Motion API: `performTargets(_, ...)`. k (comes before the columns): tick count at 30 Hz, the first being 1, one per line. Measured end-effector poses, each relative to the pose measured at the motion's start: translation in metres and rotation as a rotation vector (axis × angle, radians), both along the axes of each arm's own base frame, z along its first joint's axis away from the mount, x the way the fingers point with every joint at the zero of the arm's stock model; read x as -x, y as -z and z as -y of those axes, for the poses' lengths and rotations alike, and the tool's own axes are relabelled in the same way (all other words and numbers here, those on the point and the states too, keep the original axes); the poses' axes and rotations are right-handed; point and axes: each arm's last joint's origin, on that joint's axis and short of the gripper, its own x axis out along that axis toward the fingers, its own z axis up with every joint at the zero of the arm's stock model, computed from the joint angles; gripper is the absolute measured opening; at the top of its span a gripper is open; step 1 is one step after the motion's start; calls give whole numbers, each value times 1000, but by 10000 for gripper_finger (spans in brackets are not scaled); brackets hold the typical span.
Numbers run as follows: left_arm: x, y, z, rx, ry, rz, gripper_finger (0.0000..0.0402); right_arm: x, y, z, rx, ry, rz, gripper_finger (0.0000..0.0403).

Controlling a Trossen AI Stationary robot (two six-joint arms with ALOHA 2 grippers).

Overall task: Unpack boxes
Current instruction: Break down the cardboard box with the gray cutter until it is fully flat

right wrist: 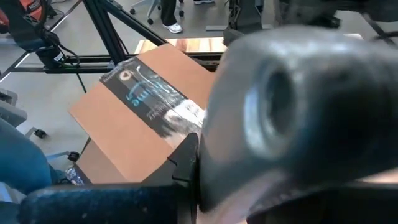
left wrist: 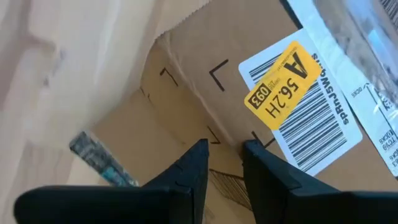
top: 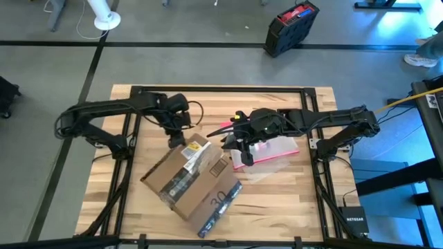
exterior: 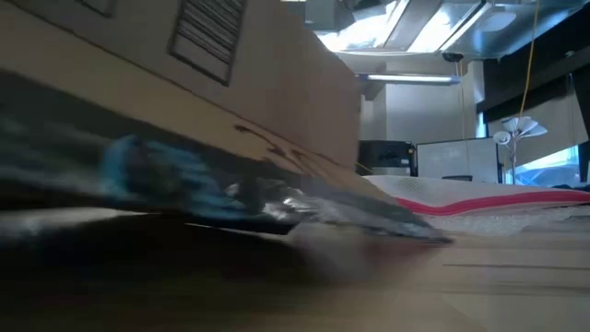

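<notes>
Left gripper (left wrist: pixel 224 163) holds the cardboard box (top: pixel 190 180), the flap edge pinched between its tips. Keep hold of that edge, turn the box, then let go. Right gripper (top: pixel 239 138) sits beside the box; its grip I can't tell.

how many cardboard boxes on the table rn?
1. One brown corrugated cardboard box with black printed tape lies at the table's centre-front, between the arms, beside a clear plastic pouch with a pink-red edge. Nothing suggests another box, though one could be hidden.
</notes>
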Motion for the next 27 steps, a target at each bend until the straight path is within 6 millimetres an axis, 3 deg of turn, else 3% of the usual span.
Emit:
performTargets(5, -18, 8, -8, -40, 19, 77, 88, 0, 1, 0, -2, -3, -8, 71)
performTargets(15, -39, -5, -41, -325, 57, 221, 88, 0, -1, -2, -43, -40, 4, 71)
performTargets(22, -55, 2, -66, -353, 82, 246, 88, -1, -2, -1, -24, -5, 16, 71)
performTargets(27, -65, -25, -75, -428, 86, 345, 88, -2, -5, 0, -11, 26, 52, 71)
